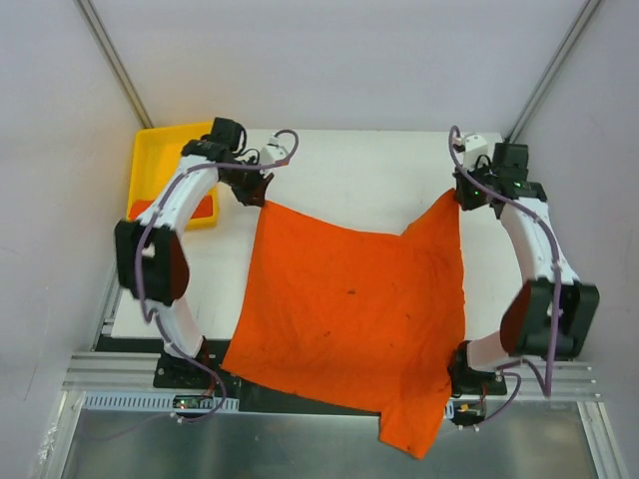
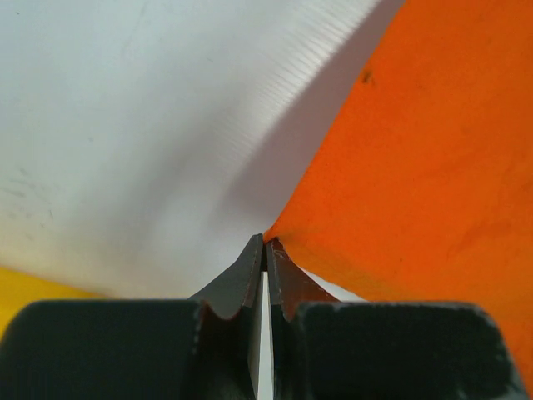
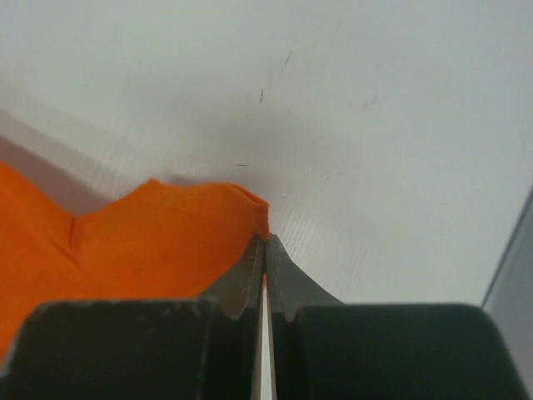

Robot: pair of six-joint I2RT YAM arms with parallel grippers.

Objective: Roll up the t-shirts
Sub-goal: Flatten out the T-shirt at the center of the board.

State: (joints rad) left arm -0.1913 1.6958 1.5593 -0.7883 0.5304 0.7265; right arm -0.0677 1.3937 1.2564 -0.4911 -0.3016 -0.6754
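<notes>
One bright orange t-shirt (image 1: 349, 299) is held spread above the white table, its near end hanging past the front edge. My left gripper (image 1: 262, 197) is shut on the shirt's far left corner (image 2: 279, 237), the fingertips pinching the cloth well above the table. My right gripper (image 1: 459, 200) is shut on the far right corner (image 3: 258, 212), which stands lifted into a peak. Between the two corners the far edge sags toward the middle. In the right wrist view the orange cloth (image 3: 125, 242) spreads to the left of the jaws.
A yellow plastic tray (image 1: 152, 160) sits at the far left corner of the table, with something orange inside, partly behind my left arm. White walls close in on both sides. Bare white table (image 1: 369, 170) lies beyond the shirt.
</notes>
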